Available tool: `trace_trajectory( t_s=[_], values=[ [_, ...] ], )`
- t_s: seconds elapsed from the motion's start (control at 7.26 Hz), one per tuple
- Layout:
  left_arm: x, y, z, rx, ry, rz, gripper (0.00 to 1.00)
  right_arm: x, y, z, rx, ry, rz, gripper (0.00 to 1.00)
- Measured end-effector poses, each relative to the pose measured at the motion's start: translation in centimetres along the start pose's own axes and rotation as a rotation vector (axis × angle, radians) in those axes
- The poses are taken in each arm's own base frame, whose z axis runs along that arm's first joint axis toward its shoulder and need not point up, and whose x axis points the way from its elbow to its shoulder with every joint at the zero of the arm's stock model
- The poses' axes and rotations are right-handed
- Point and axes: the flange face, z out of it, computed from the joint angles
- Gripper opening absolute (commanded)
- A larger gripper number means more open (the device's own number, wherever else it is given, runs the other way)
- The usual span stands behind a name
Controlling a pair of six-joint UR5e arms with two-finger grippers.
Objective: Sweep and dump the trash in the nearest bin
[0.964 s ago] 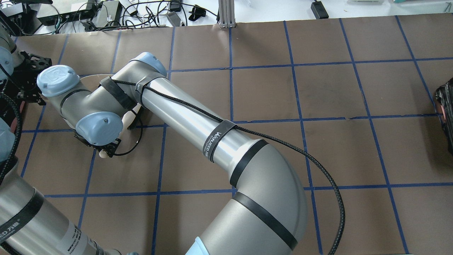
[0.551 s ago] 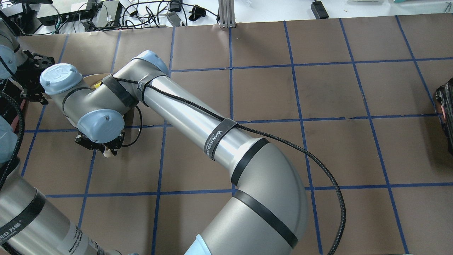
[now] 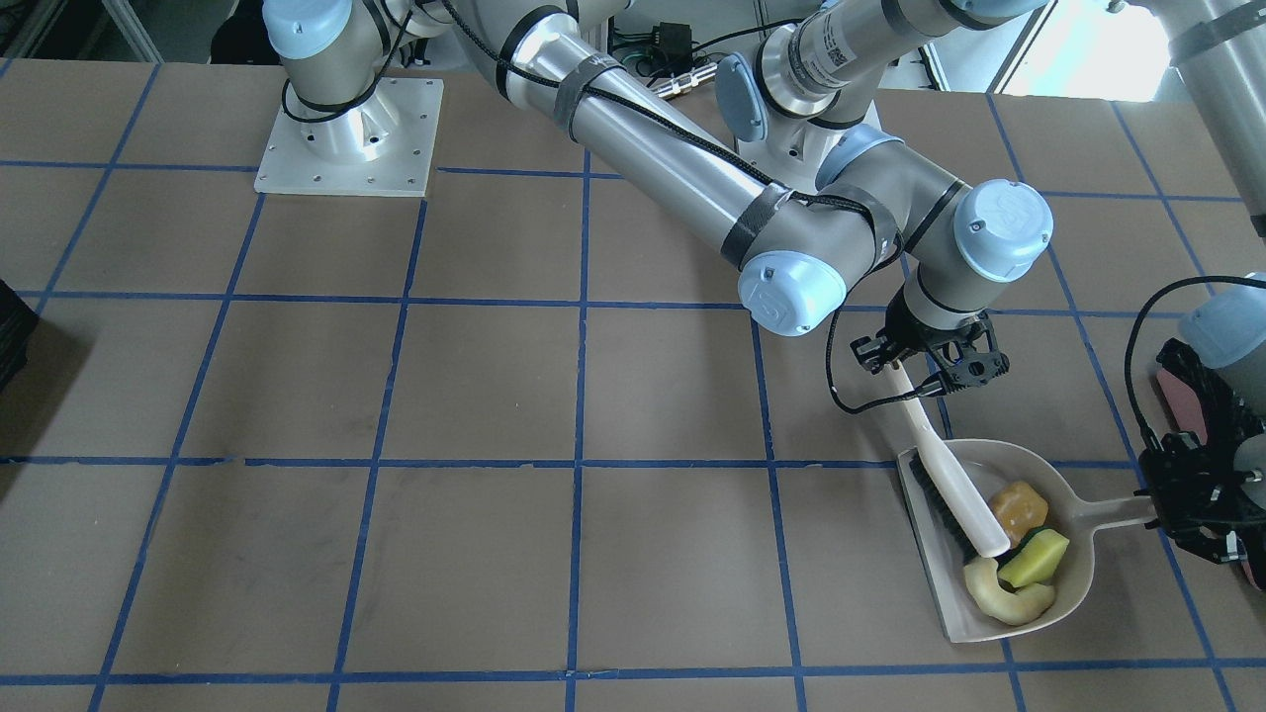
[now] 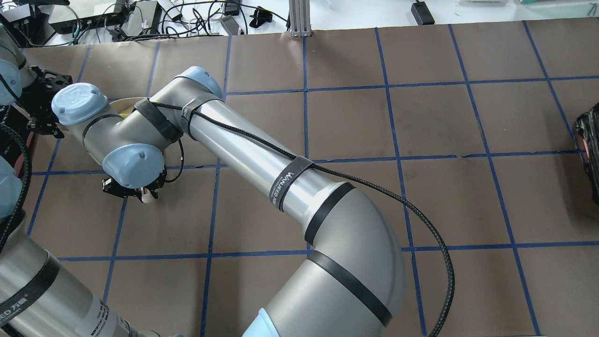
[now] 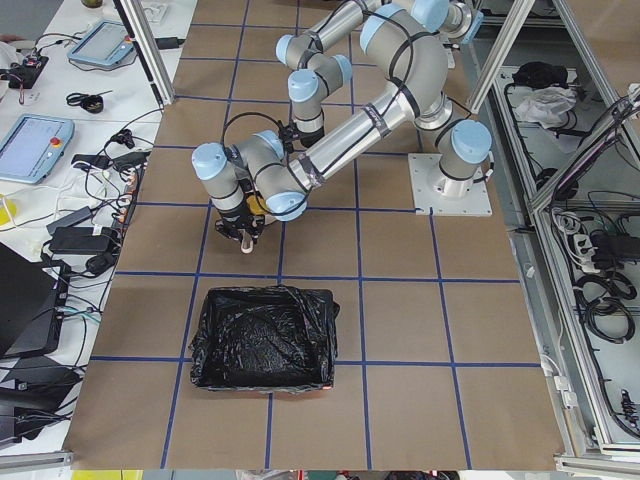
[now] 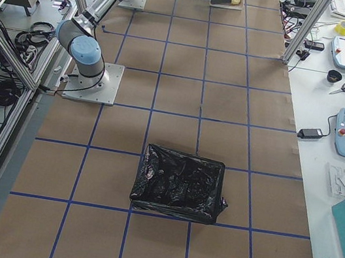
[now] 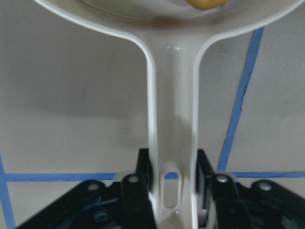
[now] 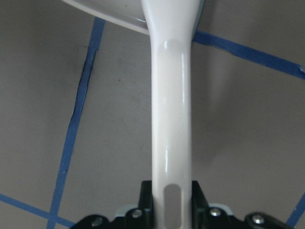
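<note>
The trash lies in a cream dustpan (image 3: 1073, 583): a brownish-orange lump (image 3: 1019, 506), a yellow sponge with a green edge (image 3: 1034, 559) and pale peel pieces (image 3: 1004, 598). My left gripper (image 3: 1182, 509) is shut on the dustpan handle (image 7: 174, 109), as the left wrist view shows (image 7: 174, 179). My right gripper (image 3: 930, 358) is shut on the white brush handle (image 8: 171, 119). The brush head (image 3: 954, 499) rests inside the pan against the trash. A bin (image 5: 262, 340) lined with a black bag stands at the table's left end, near the pan.
A second black-lined bin (image 6: 180, 183) stands at the table's right end and shows at the overhead view's right edge (image 4: 590, 150). My right arm (image 4: 262, 159) reaches across the table. Blue tape lines cross the brown surface.
My right wrist has shifted a little away from the robot with the brush handle. The left gripper has nudged slightly right with the dustpan.
</note>
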Motion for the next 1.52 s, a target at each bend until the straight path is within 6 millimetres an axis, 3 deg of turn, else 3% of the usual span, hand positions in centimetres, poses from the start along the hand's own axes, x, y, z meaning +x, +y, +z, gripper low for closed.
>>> trace_trajectory(
  t_s=[0.41,0.69,0.83,1.52],
  values=[
    [0.7,1.4,-1.8,-0.005,-0.025,0.004,0.0,1.8,3.4,-3.3,-0.038,0.061,0.2,0.0],
    [1.6,3.8,-2.3,0.009,-0.038,-0.013,0.0,7.1,4.8,-4.2,-0.04,0.109,0.293,0.0],
    [2.1,5.3,-2.6,0.02,-0.049,-0.028,0.0,9.8,6.7,-4.8,-0.045,0.127,0.303,0.0],
    [5.5,16.2,-8.6,0.037,-0.136,-0.182,0.0,23.7,22.2,-3.4,0.021,0.124,0.261,0.0]
  ],
)
